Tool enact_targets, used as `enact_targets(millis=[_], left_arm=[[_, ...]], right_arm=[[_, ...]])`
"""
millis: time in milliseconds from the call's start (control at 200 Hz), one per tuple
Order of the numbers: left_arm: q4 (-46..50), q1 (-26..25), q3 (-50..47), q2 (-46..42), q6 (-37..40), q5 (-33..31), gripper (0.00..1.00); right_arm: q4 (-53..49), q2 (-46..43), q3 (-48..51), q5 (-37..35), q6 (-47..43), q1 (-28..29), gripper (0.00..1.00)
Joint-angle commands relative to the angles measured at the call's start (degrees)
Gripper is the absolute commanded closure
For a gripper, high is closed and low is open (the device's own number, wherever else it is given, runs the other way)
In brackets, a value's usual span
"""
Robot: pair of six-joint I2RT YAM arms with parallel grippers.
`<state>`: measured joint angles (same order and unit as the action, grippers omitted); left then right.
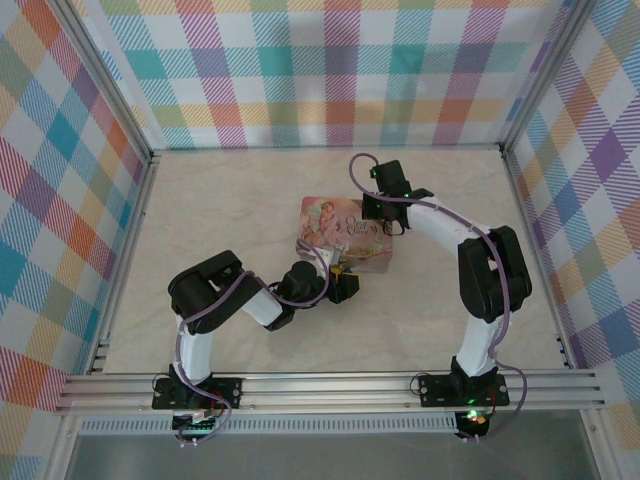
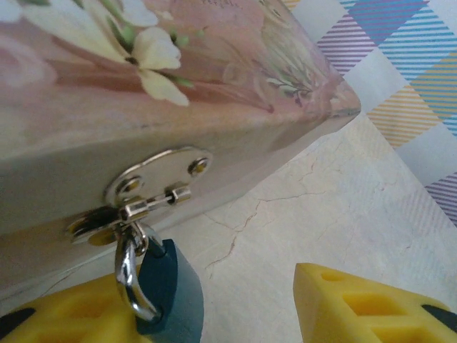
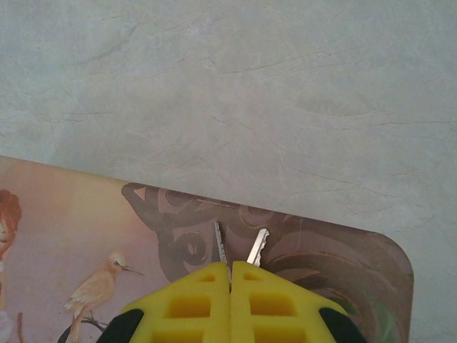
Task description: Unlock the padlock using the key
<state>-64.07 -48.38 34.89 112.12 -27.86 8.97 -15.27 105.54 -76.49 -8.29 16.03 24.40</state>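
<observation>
Two arms meet at the tin (image 1: 335,225) near the middle of the table (image 1: 230,200). The left arm folds back on itself, elbow out at 9 o'clock and forearm running toward 3 o'clock, so the left gripper (image 1: 343,286) sits at the tin's 6 o'clock edge. Its yellow fingers (image 2: 371,311) stand apart. The padlock (image 2: 170,289), hung by its shackle (image 2: 125,275) from the tin's hasp (image 2: 153,187), lies between them, right beside the finger at 7 o'clock and clear of the other. The right arm rises from its base, bends at the elbow and reaches toward 11 o'clock, with the right gripper (image 1: 385,215) above the tin's 2 o'clock corner. Its jaws are pressed together on the key (image 3: 258,247), whose toothed blade pokes out toward 12 o'clock over the lid — a second thin metal strip (image 3: 220,250) juts beside it
</observation>
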Motion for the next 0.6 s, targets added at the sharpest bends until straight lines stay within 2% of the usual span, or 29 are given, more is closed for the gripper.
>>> enact_targets(millis=[0, 45, 345, 595], left_arm=[[0.8, 1.0, 0.4, -1.4, -0.1, 1.2, 0.53], [1.6, 1.4, 0.8, -1.3, -0.4, 2.0, 0.58], [4.7, 3.3, 1.1, -1.9, -1.4, 3.4, 0.58], [5.8, 4.5, 1.3, -2.5, -1.8, 4.4, 0.65]], right_arm=[[-0.8, -2.1, 1.3, 0.7, 0.8, -0.1, 1.00], [-0.9, -2.2, 1.3, 0.7, 0.8, -0.1, 1.00], [-0.5, -2.3, 1.5, 0.8, 0.4, -0.1, 1.00], [-0.3, -2.1, 1.7, 1.1, 0.7, -0.1, 1.00]])
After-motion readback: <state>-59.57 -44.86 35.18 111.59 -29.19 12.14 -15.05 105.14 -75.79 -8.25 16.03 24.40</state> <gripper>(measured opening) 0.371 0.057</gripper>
